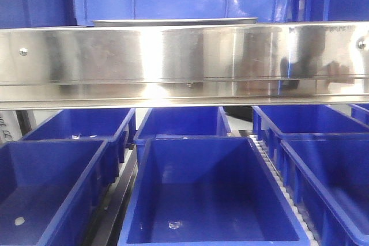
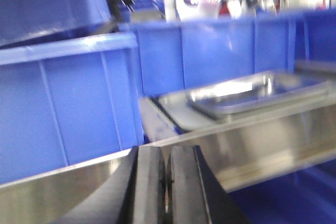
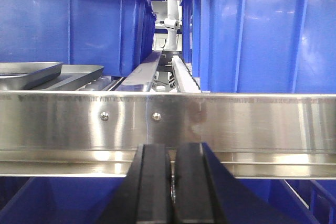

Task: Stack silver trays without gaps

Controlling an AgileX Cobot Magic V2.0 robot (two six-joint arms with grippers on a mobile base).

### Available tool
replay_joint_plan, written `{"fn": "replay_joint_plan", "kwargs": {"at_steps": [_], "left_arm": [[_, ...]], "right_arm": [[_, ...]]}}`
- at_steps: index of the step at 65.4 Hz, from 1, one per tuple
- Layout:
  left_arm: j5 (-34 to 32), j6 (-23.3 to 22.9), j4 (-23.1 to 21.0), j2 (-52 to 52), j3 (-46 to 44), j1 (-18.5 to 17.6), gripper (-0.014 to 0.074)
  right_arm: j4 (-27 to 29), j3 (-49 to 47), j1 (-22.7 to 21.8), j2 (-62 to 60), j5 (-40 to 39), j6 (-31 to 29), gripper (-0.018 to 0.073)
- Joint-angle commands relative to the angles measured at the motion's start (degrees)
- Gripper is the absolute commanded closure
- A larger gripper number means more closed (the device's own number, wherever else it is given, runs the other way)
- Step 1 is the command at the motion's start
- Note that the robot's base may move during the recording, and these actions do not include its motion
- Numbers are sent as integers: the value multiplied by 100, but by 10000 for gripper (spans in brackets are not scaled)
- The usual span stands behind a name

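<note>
A silver tray (image 2: 255, 94) lies beyond the steel rail in the left wrist view, shallow and shiny, to the right of my left gripper (image 2: 167, 156). That gripper is shut with nothing between its black fingers, and it sits low in front of the rail. In the right wrist view, two silver trays (image 3: 27, 72) (image 3: 73, 75) show at the far left behind the rail, one overlapping the other. My right gripper (image 3: 172, 150) is shut and empty, below the rail and right of the trays. The front view shows only a thin tray rim (image 1: 173, 21) above the rail.
A long steel rail (image 1: 184, 61) with screws (image 3: 156, 115) crosses in front of both grippers. Tall blue bins (image 2: 63, 103) (image 3: 262, 30) stand behind it on the tray's level. Several open blue bins (image 1: 207, 194) sit below the rail. People stand in the background.
</note>
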Motion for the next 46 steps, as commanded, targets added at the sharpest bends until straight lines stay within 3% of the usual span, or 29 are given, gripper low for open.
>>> {"fn": "replay_joint_plan", "kwargs": {"at_steps": [1, 4, 9, 16, 22, 31, 46], "left_arm": [[-276, 1259, -1037, -18, 96, 302, 582], [-449, 1938, -1679, -18, 198, 602, 582], [-905, 2688, -2668, -18, 404, 1044, 582], [-1598, 2927, -3440, -18, 819, 1765, 582], [-2106, 2808, -3497, -18, 1213, 2378, 582], [-2300, 1722, -2973, -18, 1675, 3006, 582], [-2798, 1634, -2780, -18, 2118, 2809, 582]], "right_arm": [[9, 0, 2, -24, -91, -44, 577], [9, 0, 2, -24, -91, -44, 577], [9, 0, 2, -24, -91, -44, 577], [9, 0, 2, -24, -91, -44, 577], [9, 0, 2, -24, -91, -44, 577], [9, 0, 2, -24, -91, -44, 577], [9, 0, 2, -24, -91, -44, 577]]}}
